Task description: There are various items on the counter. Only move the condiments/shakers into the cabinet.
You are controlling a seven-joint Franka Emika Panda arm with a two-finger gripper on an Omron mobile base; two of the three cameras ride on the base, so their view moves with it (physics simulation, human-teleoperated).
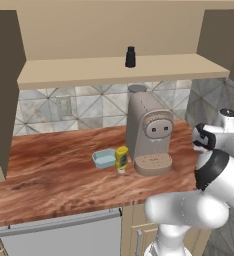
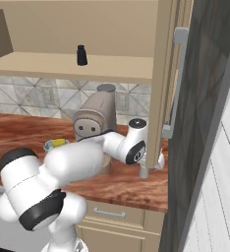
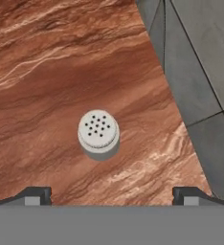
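Observation:
In the hand view a small grey-white shaker (image 3: 98, 132) with a perforated top stands upright on the reddish-brown counter (image 3: 42, 72). My gripper (image 3: 112, 197) hangs straight above it, open, its two fingertips (image 3: 37, 195) wide apart and touching nothing. In the right base view the gripper (image 2: 151, 167) points down by the cabinet's open door (image 2: 163, 74). A short black shaker (image 1: 130, 57) stands on the cabinet shelf (image 1: 89, 72). The yellow squeeze bottle (image 1: 121, 159) stands on the counter beside the light-blue dish (image 1: 104, 158).
The big beige coffee machine (image 1: 149, 132) stands between the bottle and my arm. A grey tiled wall (image 3: 200, 72) runs close to the right of the shaker. A grey-fronted dishwasher sits below the counter's front edge.

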